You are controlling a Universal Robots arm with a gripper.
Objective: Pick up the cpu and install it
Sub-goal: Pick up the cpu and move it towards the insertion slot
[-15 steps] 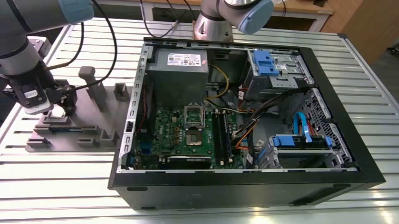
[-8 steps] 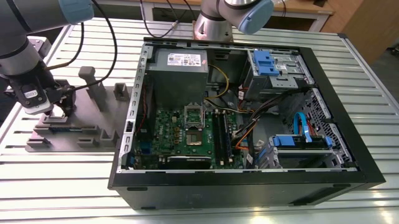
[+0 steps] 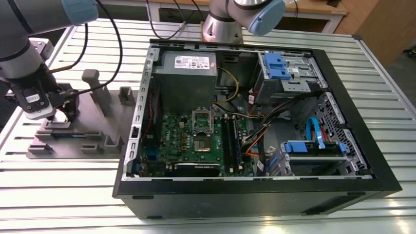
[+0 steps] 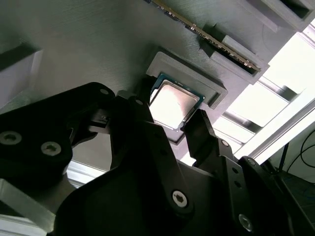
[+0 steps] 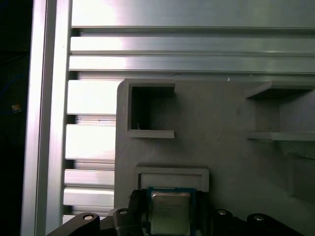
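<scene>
The claw point(image 3: 53, 116) hangs low over the grey fixture tray point(image 3: 91, 124), which lies on the slatted metal tabletop point(image 3: 65, 195) at the exterior view's left, just beside the open computer case point(image 3: 260, 190). The arm point(image 3: 23, 53) reaches down to it from above that corner.

In both wrist views the claw point(image 4: 170, 114) point(image 5: 170, 217) is right down at the cpu point(image 4: 173, 103) point(image 5: 170, 210). The chip lies flat, its silver top up, inside a shallow square pocket point(image 4: 216, 92) point(image 5: 172, 173) raised from the tray's floor point(image 4: 88, 44) point(image 5: 221, 128). Its green edge shows along the pocket's rim. Whether the claw is clamped on the chip or standing apart from it, I cannot tell.

Close to the pocket, in the second wrist view, a long thin circuit strip point(image 4: 211, 39) stands on edge in a slot of the tray. The first wrist view shows an open-sided box-shaped nook point(image 5: 147, 110) moulded in the tray near the pocket, and the tabletop's bright slats point(image 5: 147, 59) past the tray's edge.

The case lies on its side with its panel off. Inside it are a grey power supply point(image 3: 187, 63) in one corner, a green motherboard point(image 3: 188, 146) with its square socket point(image 3: 202, 119), two blue drive brackets point(image 3: 276, 66) point(image 3: 313, 146), and loose coloured cables point(image 3: 260, 131) between them.
</scene>
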